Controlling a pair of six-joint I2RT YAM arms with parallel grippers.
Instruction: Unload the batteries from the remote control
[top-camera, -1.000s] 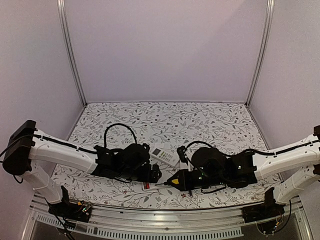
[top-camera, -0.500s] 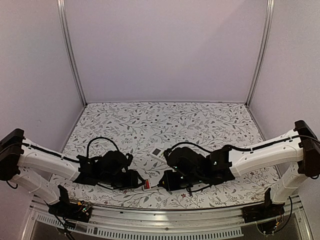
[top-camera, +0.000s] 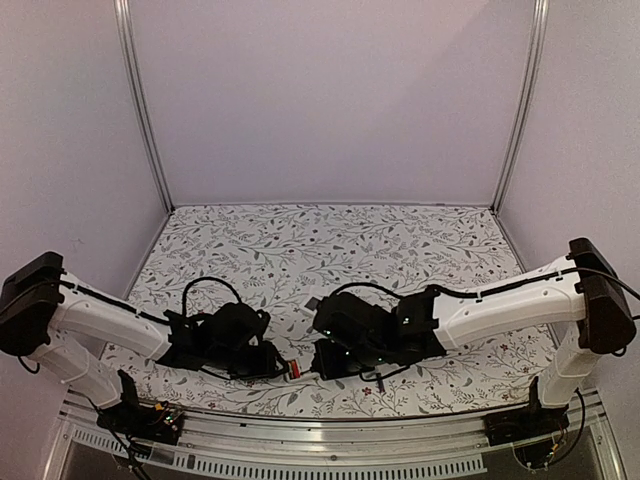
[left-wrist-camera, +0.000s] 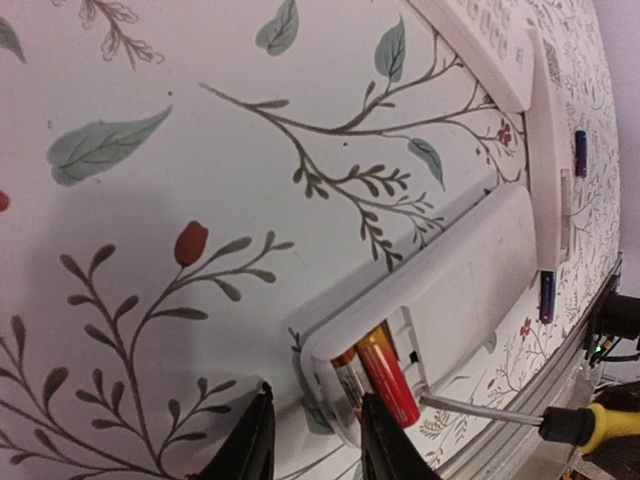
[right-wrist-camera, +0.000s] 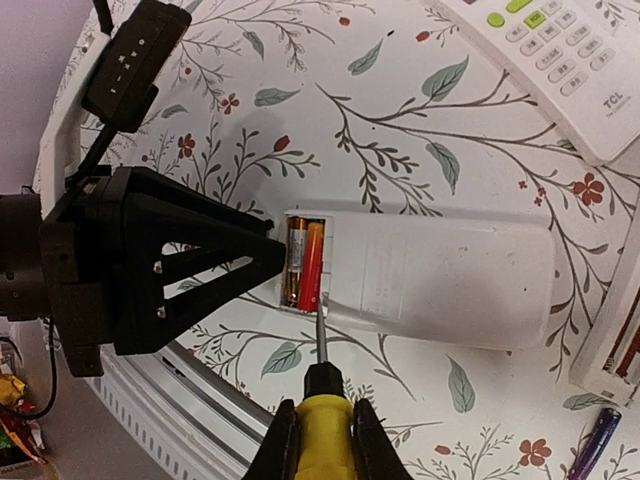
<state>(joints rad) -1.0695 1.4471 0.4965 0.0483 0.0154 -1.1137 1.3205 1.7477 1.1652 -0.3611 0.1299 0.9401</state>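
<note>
Tabletop (top-camera: 400, 240) in leafy floral print bears the remote (right-wrist-camera: 430, 275), pale walls (top-camera: 330, 100) around.

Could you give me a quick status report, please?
Left gripper straddles remote end, grip unclear. Right gripper shut on screwdriver, tip beside the batteries. Both seated in remote, cover off. Nothing blocking.

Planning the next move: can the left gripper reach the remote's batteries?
Probably yes: the batteries lie uncovered, the left gripper sits at their end of the remote, the screwdriver off to one side.
</note>
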